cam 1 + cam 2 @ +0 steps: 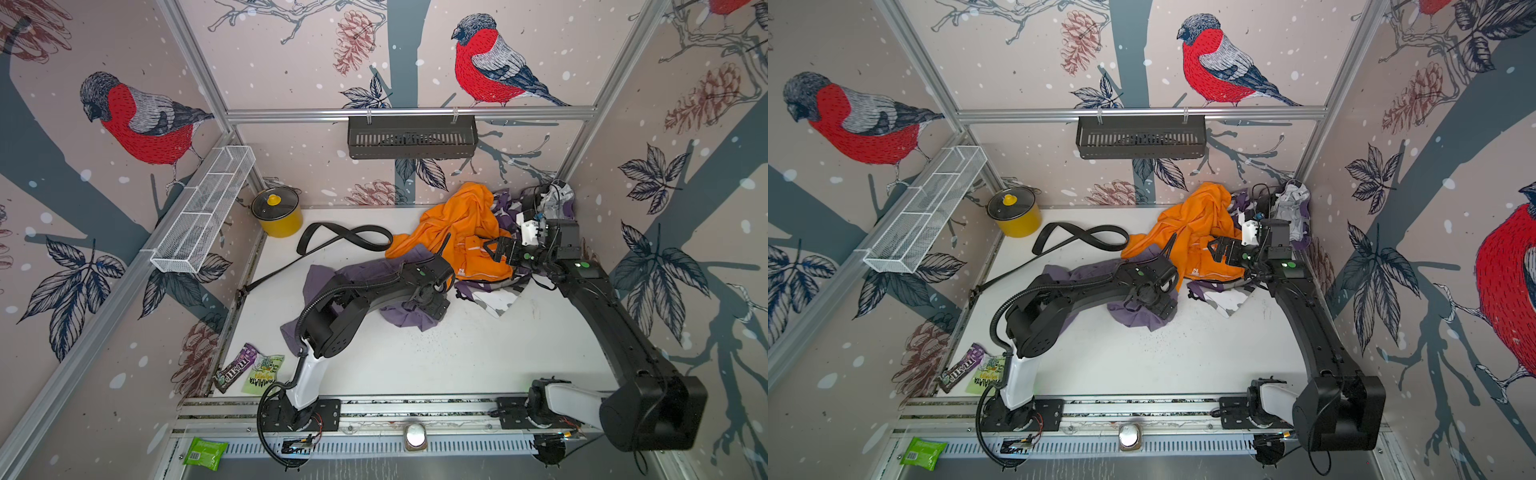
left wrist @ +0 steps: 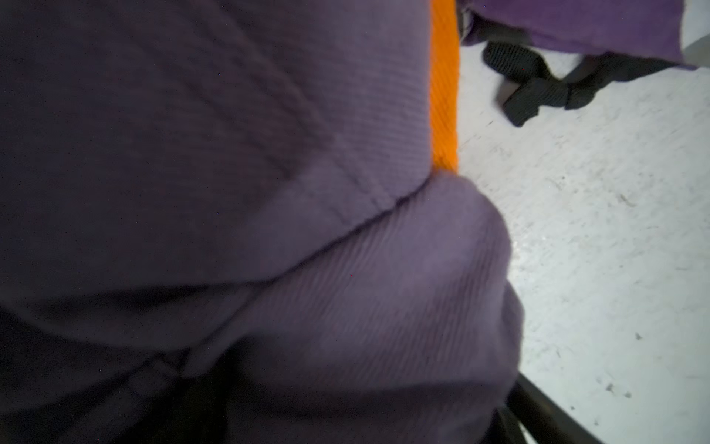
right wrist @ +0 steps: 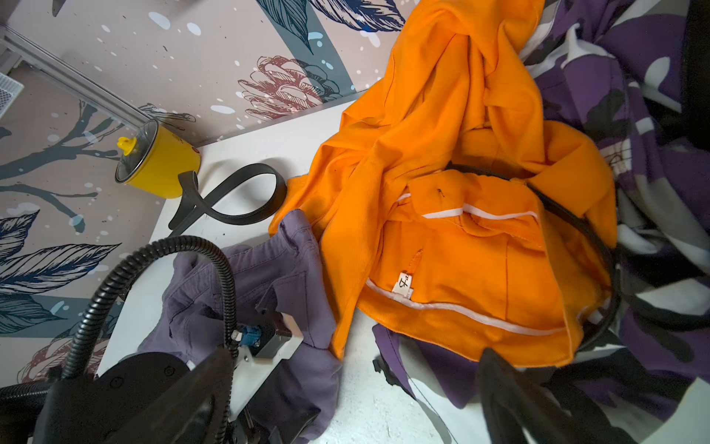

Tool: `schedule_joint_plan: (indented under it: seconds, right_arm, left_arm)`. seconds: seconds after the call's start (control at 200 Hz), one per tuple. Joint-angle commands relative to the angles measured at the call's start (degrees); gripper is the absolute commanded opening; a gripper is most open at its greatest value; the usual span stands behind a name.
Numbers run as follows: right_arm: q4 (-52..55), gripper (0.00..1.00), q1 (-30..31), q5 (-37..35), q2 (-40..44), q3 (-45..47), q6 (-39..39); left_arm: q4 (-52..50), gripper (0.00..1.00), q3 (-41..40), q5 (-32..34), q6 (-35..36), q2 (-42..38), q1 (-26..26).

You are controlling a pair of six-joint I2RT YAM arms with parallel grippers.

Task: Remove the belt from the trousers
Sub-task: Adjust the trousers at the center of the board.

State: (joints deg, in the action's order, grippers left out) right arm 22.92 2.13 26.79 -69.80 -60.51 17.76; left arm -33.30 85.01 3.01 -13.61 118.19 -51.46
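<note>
Where the right gripper (image 1: 492, 250) is spread over the orange trousers (image 3: 461, 269), a threaded belt (image 3: 561, 207) is seen near it in their waistband; a loose belt (image 3: 280, 192) is laid well apart. The state of the left gripper (image 1: 432, 305) cannot be told. Two belts, two grippers are counted.

Premises: an enclosed robot test cell, laboratory type. Evidence: aluminium frame (image 1: 407, 113) carrying bird-print wall panels (image 1: 291, 62). Left arm (image 1: 365, 286) and right arm (image 1: 615, 324) are bolted to a slotted rail (image 1: 415, 405) fronting a white counter (image 1: 415, 365). A wire basket (image 1: 203, 208) and a black rack (image 1: 411, 137) hang from the frame.
</note>
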Motion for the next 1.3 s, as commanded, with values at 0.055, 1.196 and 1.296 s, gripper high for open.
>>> schedule_joint_plan:
  seconds: [0.055,1.196,1.296]
  right_arm:
    - [-2.69,0.99,-0.29,0.99,0.02,-0.22,-0.02]
    - [-10.61,1.00,3.47,3.40,-1.72,0.61,3.10]
    - [-10.87,1.00,3.93,3.41,-1.74,1.35,3.34]
  left_arm:
    - [-7.44,0.43,-1.15,5.93,-3.65,-5.01,-0.05]
    - [7.99,0.16,16.68,18.34,3.32,-13.22,40.37]
    - [9.58,0.14,18.81,18.17,4.34,-7.34,42.26]
